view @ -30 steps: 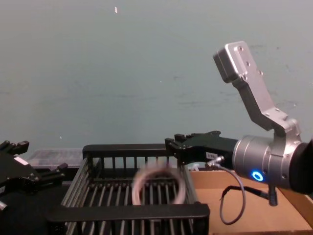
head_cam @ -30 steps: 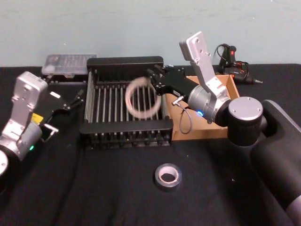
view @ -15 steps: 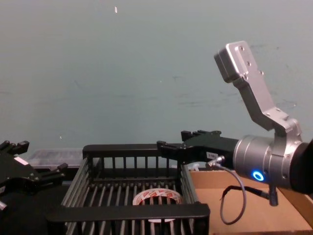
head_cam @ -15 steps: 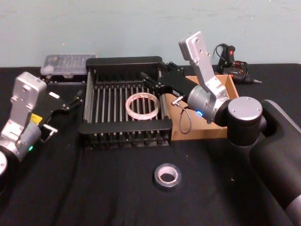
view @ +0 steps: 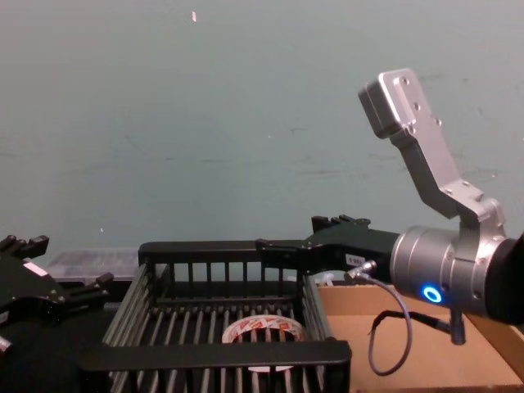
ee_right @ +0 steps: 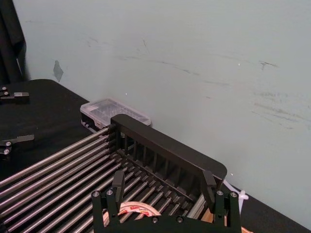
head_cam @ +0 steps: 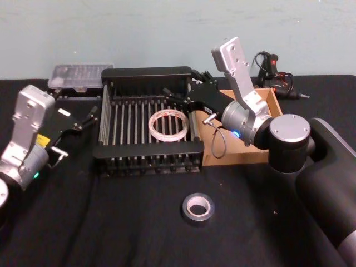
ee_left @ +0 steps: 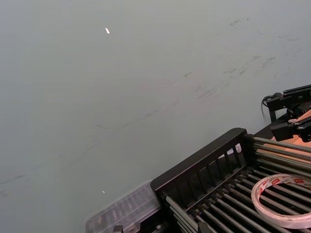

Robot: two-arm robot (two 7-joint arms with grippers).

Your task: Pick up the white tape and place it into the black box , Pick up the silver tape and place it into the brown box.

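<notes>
Centrally, the white tape lies flat on the slatted floor of the black box, its red-printed face up, toward the right wall. Just above that wall hangs the right end effector, fingers spread wide and holding nothing, so the first placement looks done. The silver tape lies flat on the black worktop in front of both boxes, well apart from them. The brown box stands touching the crate's right side, largely covered by the right arm. The left end effector is parked just left of the crate; its fingers are wide open.

For the step in hand, the right arm should probably lift clear of the crate rim before swinging toward the silver roll, then come down from above with one finger in the core.

The cardboard tray's floor is mostly hidden, so free space inside is uncertain.
</notes>
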